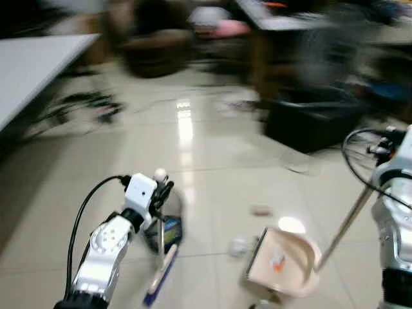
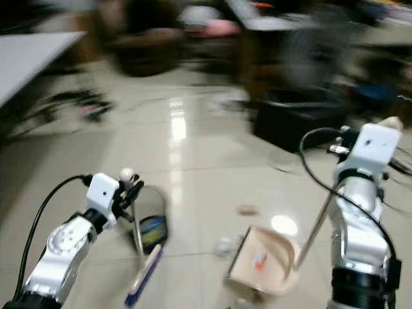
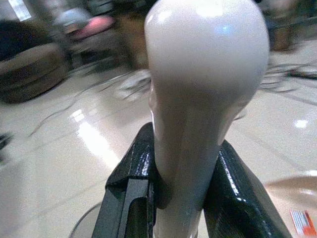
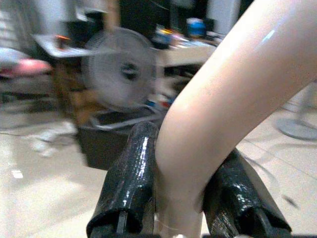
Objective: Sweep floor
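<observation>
Clearly we have both tools in hand: our left gripper (image 3: 181, 198) has its jaws clamped on the rounded top of the broom handle (image 3: 205, 84), and our right gripper (image 4: 183, 208) has its jaws closed around the bent end of the dustpan handle (image 4: 223, 114). On the tiled floor (image 1: 212, 148), the broom head (image 1: 161, 273) rests in front of our left arm, with the dustpan (image 1: 286, 261) just beside it toward our right, a small orange-and-white scrap (image 1: 277, 260) already lying in its tray.

Several things could go wrong from here. Two bits of litter, a pale crumpled piece (image 1: 238, 245) just outside the pan's lip and a flatter one (image 1: 261, 210) farther out, sit near the opening; a hasty stroke could flick them past the pan instead of into it. Holding the broom only at its very tip gives us little leverage, so the head may skid or twist. If the pan tilts or lifts, the scrap inside could slide back out. Cables (image 1: 84, 103) on the floor by the white surface (image 1: 32, 71) could snag the broom if we wander that way.

The head views give us the floor layout, though blurred; the wrist views confirm each grip closely, and the right one shows a fan (image 4: 119, 74) behind.
</observation>
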### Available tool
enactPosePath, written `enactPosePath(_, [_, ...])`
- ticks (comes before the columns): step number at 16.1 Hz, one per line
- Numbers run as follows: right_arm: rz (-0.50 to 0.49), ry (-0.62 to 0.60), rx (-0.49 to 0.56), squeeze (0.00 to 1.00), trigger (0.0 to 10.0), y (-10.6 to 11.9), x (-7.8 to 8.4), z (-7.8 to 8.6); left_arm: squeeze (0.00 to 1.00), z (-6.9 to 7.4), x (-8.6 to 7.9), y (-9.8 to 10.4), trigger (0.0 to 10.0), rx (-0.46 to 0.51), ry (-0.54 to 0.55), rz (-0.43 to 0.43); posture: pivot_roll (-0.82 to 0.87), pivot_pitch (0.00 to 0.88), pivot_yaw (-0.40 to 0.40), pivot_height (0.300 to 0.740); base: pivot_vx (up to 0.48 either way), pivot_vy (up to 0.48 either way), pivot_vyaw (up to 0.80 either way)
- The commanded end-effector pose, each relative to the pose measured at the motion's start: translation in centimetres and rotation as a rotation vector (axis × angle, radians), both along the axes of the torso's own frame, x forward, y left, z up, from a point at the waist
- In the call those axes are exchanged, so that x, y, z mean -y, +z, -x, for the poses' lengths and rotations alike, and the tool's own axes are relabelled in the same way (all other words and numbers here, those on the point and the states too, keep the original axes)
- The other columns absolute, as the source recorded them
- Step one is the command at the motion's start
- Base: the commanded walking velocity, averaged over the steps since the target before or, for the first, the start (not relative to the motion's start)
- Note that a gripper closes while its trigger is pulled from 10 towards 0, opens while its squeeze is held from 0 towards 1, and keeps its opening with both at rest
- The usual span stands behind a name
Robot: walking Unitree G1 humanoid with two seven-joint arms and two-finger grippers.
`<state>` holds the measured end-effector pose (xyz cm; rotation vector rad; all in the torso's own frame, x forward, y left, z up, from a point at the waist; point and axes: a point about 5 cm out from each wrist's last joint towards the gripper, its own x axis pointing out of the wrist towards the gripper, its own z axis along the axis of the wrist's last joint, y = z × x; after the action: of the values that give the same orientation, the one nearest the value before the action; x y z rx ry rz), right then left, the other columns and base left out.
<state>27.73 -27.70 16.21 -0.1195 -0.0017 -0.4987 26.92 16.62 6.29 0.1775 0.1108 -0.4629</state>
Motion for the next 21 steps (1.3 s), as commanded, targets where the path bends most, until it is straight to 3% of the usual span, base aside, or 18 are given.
enactPosePath(1, [0.022,0.009,0.041,0.00,10.0,0.8,-0.5,-0.3,0.00,-0.2,0.0,0.3,10.0,0.011,-0.017,0.003,-0.03,0.000,0.049,0.740,0.000,0.000,-0.80])
enactPosePath(5, [0.015,0.046,0.034,0.00,10.0,0.4,-1.8,-0.4,0.00,-0.3,-0.1,0.5,10.0,0.021,-0.010,0.017,-0.03,0.000,0.046,0.740,0.000,0.000,-0.80])
enactPosePath(7, [0.009,0.082,0.042,0.00,10.0,0.3,-2.5,-0.5,0.00,-0.8,-0.3,0.8,10.0,0.054,0.062,0.032,-0.03,0.000,0.044,0.740,0.000,0.000,-0.80])
enactPosePath(9, [-0.012,0.163,0.052,0.00,10.0,-0.1,-3.8,-0.8,0.00,-1.8,0.1,1.3,10.0,0.090,0.149,0.042,-0.04,0.000,0.043,0.740,0.000,0.000,0.00])
enactPosePath(12, [0.071,0.198,0.035,0.00,10.0,-0.6,-5.1,-1.0,0.00,-2.5,0.7,2.0,10.0,0.117,0.187,0.049,-0.04,0.000,0.046,0.740,0.000,0.000,0.00])
enactPosePath(14, [0.044,0.214,0.039,0.00,10.0,-0.9,-5.3,-0.9,0.00,-2.7,1.0,2.5,10.0,0.133,0.193,0.052,-0.04,0.000,0.047,0.740,0.000,-0.187,0.00])
enactPosePath(21, [0.030,0.245,0.041,0.00,10.0,-1.2,-5.8,-0.8,0.00,-2.6,1.1,3.2,10.0,0.164,0.213,0.027,-0.04,0.000,0.044,0.740,0.000,-0.399,0.78])
